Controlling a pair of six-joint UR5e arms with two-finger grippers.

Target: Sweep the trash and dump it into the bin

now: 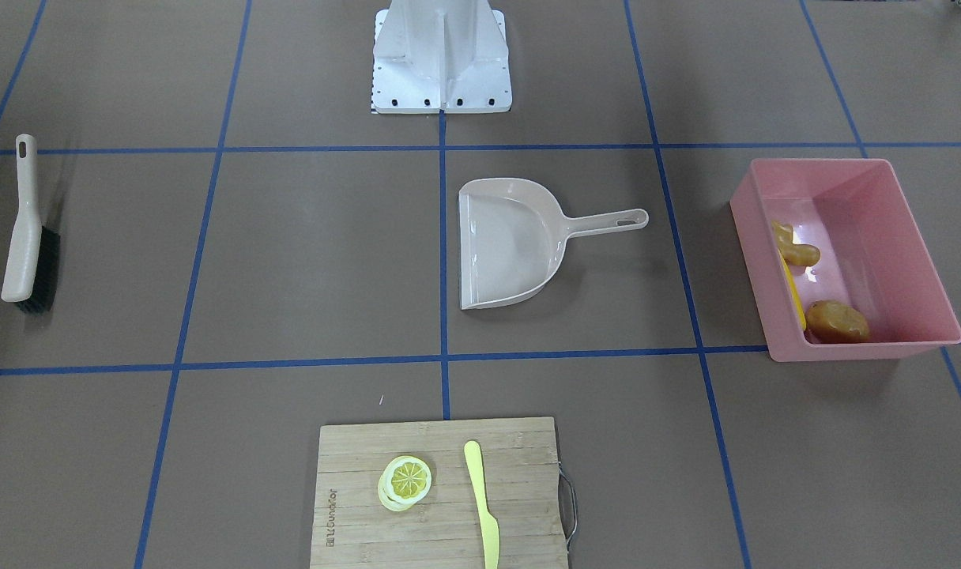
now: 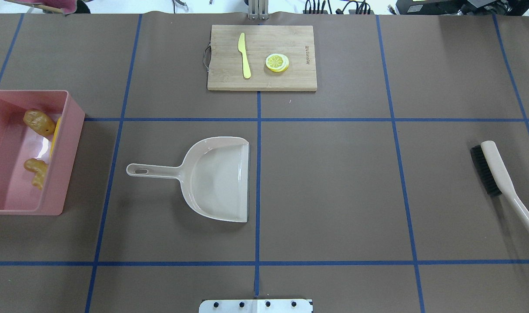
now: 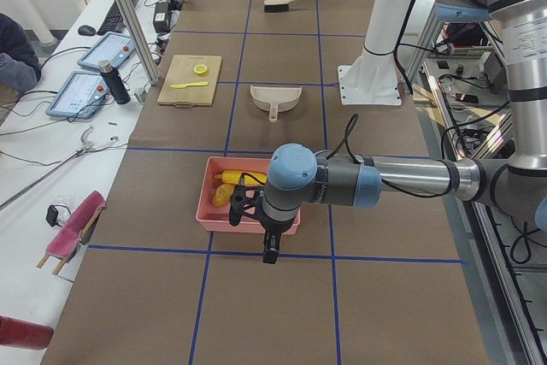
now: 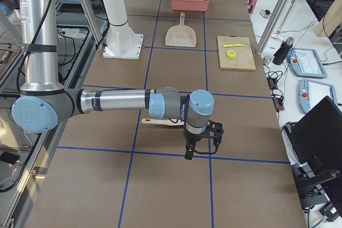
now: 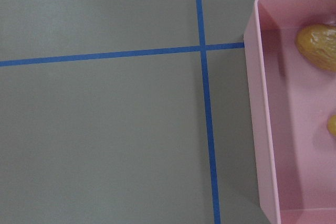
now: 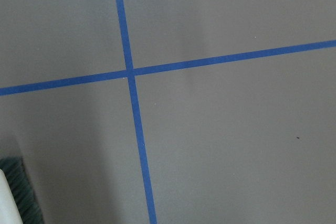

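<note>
The pink bin [image 1: 876, 229] stands at the table's left end, also in the overhead view [image 2: 68, 148]. Inside lie the brown potato [image 1: 838, 322], the tan ginger root [image 1: 793, 249] and the yellow corn cob [image 1: 794, 296], which leans against a side wall. My left gripper [image 3: 269, 250] hangs over the table just outside the bin's end; it is open. Its wrist view shows the bin's wall [image 5: 262, 129] and the potato [image 5: 317, 45]. My right gripper [image 4: 188, 152] hangs beside the brush; it is open too.
An empty beige dustpan [image 2: 216, 178] lies mid-table with its handle toward the bin. A brush [image 2: 499, 178] lies at the right end. A wooden cutting board [image 2: 299, 78] at the far edge holds a lemon slice [image 2: 276, 62] and a yellow-green knife [image 2: 244, 55].
</note>
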